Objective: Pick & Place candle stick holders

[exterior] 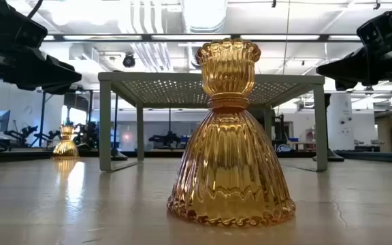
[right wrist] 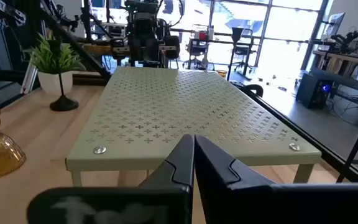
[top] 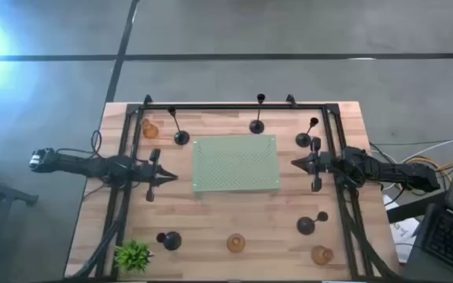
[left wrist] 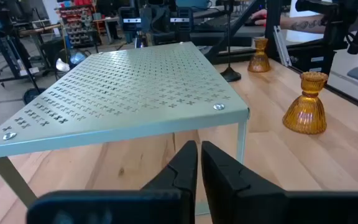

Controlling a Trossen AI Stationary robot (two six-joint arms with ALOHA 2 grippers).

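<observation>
Five black candle stick holders stand on their round bases on the table: three at the far side (top: 181, 137) (top: 256, 126) (top: 303, 140) and two near the front (top: 170, 240) (top: 306, 226). Three amber holders stand at the far left (top: 149, 128), front middle (top: 236, 243) and front right (top: 322, 254). The front middle one fills the low view (exterior: 230, 136). My left gripper (top: 167, 178) (left wrist: 201, 165) is shut and empty, left of the pale green perforated stand (top: 234, 165). My right gripper (top: 296, 163) (right wrist: 193, 158) is shut and empty at the stand's right side.
The pale green stand rests on thin legs (exterior: 105, 126) in the table's middle, its top raised off the wood. A small green plant (top: 132, 255) stands at the front left corner. A black frame (top: 234, 106) runs along the far and side edges.
</observation>
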